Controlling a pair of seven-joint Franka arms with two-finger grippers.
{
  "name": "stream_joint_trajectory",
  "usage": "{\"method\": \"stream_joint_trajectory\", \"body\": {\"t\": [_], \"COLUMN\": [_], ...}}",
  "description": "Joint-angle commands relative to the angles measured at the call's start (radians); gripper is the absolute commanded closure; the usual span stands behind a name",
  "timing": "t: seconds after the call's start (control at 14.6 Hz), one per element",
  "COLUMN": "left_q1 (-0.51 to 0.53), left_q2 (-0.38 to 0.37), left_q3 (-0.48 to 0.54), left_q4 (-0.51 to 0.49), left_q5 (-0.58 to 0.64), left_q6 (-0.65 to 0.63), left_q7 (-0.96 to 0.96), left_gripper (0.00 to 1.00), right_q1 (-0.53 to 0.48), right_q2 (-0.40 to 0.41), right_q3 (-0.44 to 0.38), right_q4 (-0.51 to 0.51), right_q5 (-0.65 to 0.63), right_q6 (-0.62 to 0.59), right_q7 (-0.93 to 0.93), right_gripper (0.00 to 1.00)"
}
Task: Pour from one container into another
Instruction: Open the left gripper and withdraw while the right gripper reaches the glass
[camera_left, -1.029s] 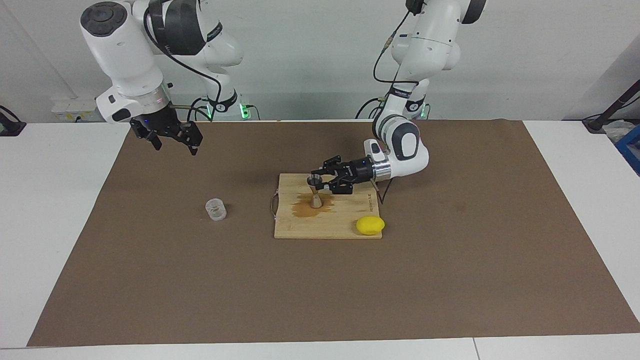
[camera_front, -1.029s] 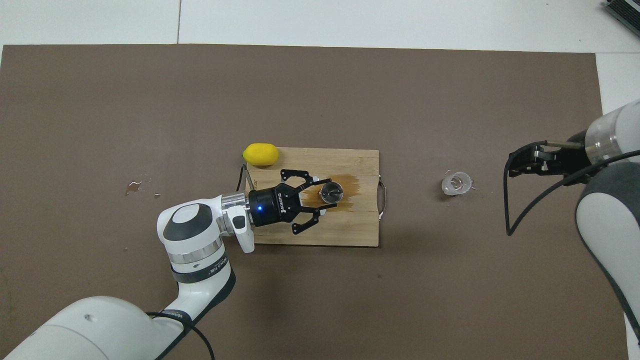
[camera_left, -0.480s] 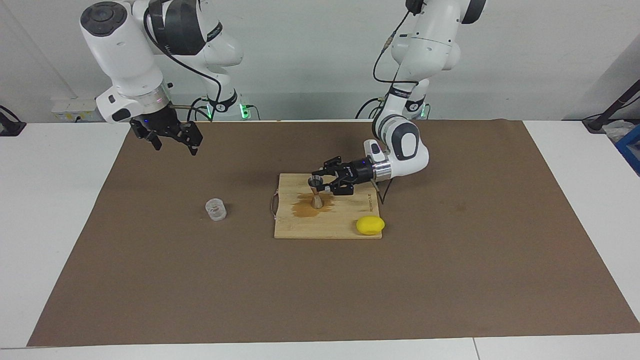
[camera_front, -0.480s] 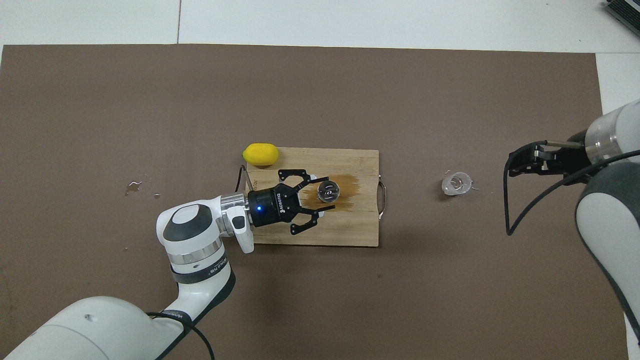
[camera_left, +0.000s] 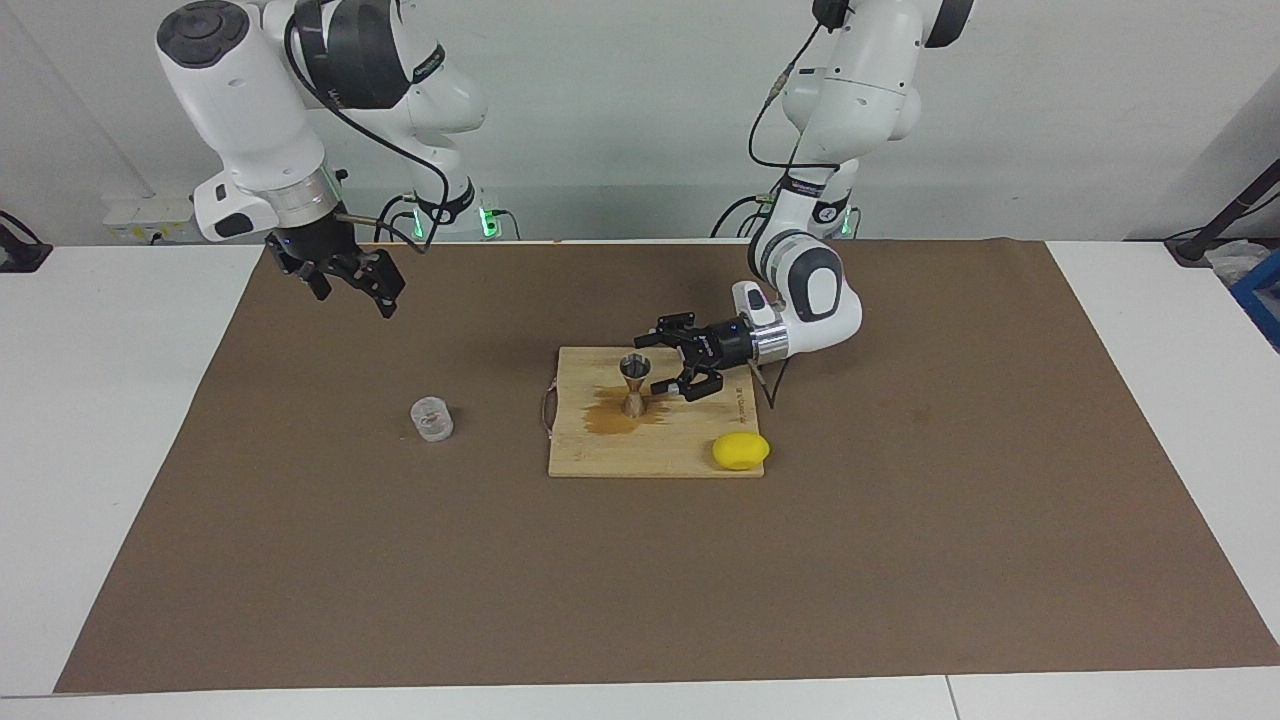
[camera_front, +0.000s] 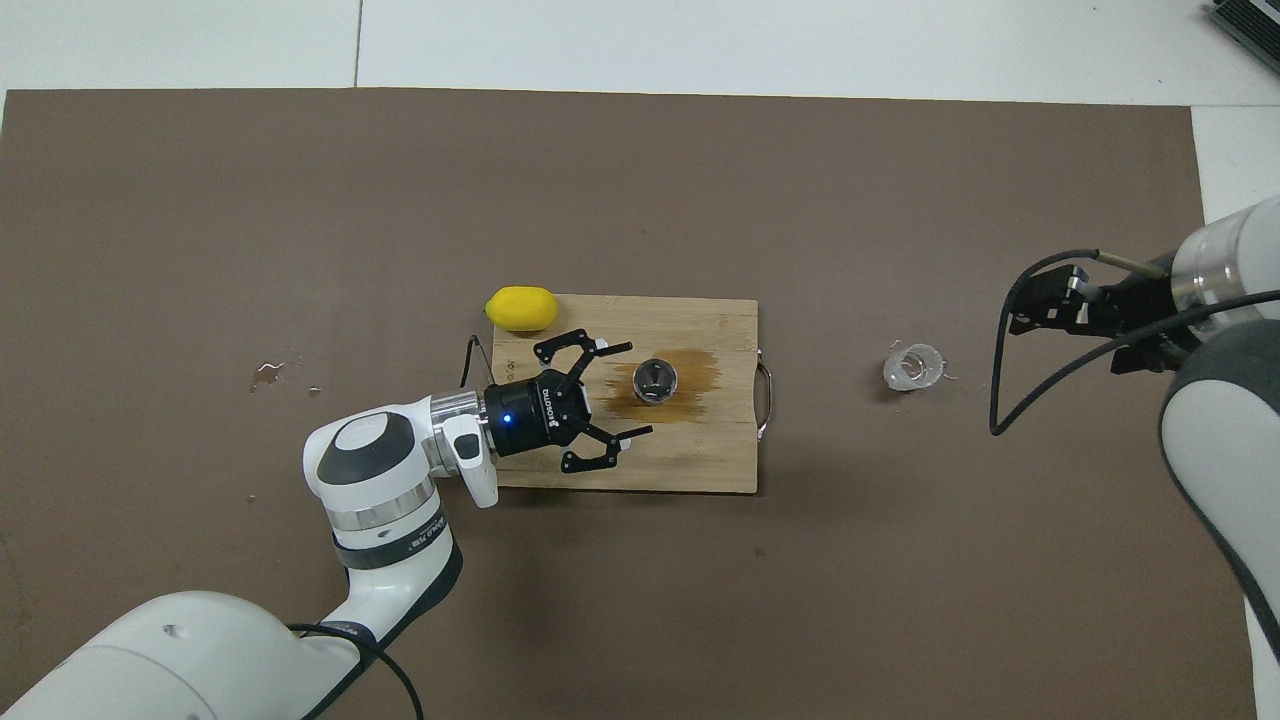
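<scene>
The silvery hourglass jigger (camera_left: 633, 385) stands upright on the wooden cutting board (camera_left: 620, 455), in a brown wet patch (camera_left: 612, 420). It also shows in the overhead view (camera_front: 655, 381). My left gripper (camera_left: 652, 366) is open and empty, low over the board just beside the jigger and clear of it; the overhead view shows this gripper (camera_front: 628, 390) too. The small clear cup (camera_left: 432, 418) stands on the brown mat toward the right arm's end, also seen from overhead (camera_front: 912, 367). My right gripper (camera_left: 352, 298) is open and empty, raised over the mat beside the cup.
A yellow lemon (camera_left: 741, 451) lies at the board's corner toward the left arm's end, farther from the robots than the jigger. The board (camera_front: 700, 450) has a metal handle (camera_front: 767, 390) facing the cup. A few droplets (camera_front: 268, 372) lie on the mat.
My left gripper has drawn back from the jigger toward its own base with the fingers spread wider. The jigger stays upright. My right gripper has stayed almost in place.
</scene>
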Motion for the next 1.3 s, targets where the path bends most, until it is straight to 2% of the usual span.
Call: {"method": "stream_joint_trajectory", "body": {"t": [0.0, 0.21, 0.41, 0.82, 1.1, 1.23], "left_q1": [0.046, 0.102, 0.172, 0.335, 0.456, 0.519], "left_q2": [-0.028, -0.032, -0.081, -0.107, -0.124, -0.126], "left_q3": [-0.002, -0.002, -0.001, 0.001, 0.006, 0.006], "left_q4": [-0.045, -0.053, -0.082, -0.090, -0.068, -0.038], "left_q5": [-0.006, 0.069, 0.164, 0.406, 0.592, 0.700], "left_q6": [-0.026, -0.043, -0.057, -0.138, -0.193, -0.234], "left_q7": [0.073, 0.073, 0.071, 0.066, 0.053, 0.033], "left_gripper": [0.00, 0.00, 0.00, 0.00, 0.00, 0.00], "right_q1": [-0.062, -0.133, -0.194, -0.304, -0.322, -0.329], "right_q2": [0.002, 0.020, 0.078, 0.196, 0.239, 0.307], "right_q3": [0.002, 0.002, 0.002, 0.002, 0.003, 0.003], "right_q4": [-0.029, -0.066, -0.086, -0.169, -0.238, -0.244], "right_q5": [0.102, 0.224, 0.326, 0.439, 0.500, 0.564], "right_q6": [0.032, 0.041, 0.042, 0.085, 0.168, 0.197], "right_q7": [0.145, 0.286, 0.394, 0.399, 0.399, 0.393], "right_gripper": [0.01, 0.03, 0.02, 0.00, 0.00, 0.00]}}
